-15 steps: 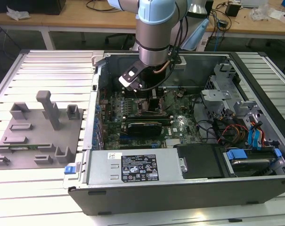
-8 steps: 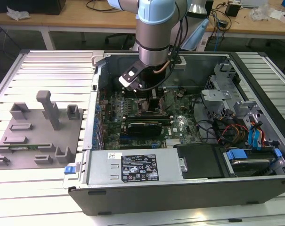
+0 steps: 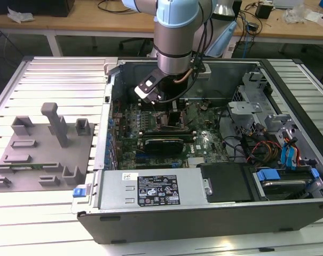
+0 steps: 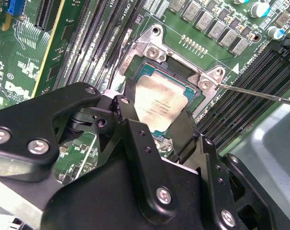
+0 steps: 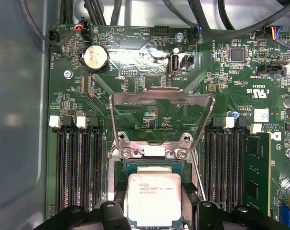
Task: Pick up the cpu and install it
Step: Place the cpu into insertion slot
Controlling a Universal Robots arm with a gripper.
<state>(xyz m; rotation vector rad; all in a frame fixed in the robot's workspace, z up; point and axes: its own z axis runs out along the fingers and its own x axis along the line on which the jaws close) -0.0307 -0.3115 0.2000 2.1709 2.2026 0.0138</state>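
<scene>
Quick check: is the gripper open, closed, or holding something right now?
Gripper: closed on the cpu, gripping it by two opposite edges over the open socket.

A lab: robot arm [image 3: 174, 37], opened computer [image 3: 150, 226], workbenches [image 3: 86, 24].

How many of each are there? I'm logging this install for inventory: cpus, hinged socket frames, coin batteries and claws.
cpu: 1
socket frame: 1
coin battery: 1
claw: 1
Total: 4
</scene>
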